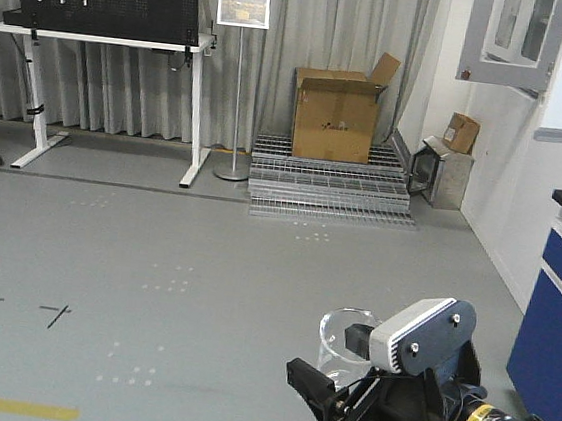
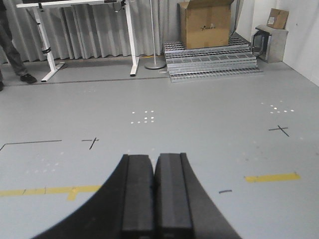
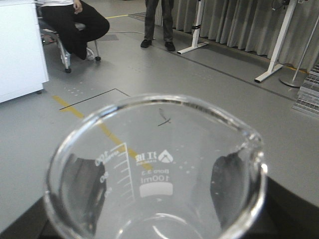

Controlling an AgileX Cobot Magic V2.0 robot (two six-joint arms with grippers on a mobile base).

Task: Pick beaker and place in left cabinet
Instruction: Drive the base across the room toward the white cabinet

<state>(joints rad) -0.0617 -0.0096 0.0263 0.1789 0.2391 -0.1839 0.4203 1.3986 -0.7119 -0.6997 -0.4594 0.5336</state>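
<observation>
Glass beaker [image 1: 344, 340] clamped in the right gripper [image 3: 155, 189], mid-carry by my read; left gripper [image 2: 154, 194] pressed together, empty. Next: steady, upright travel to the left cabinet.

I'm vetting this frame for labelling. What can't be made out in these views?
Beaker base: right wrist view, cut off by the bottom edge.
Right claw pads: same view, only dark blurs through the glass.
Sign text: front view, too small.
Standing person: right wrist view, cut off above the legs by the top edge.
</observation>
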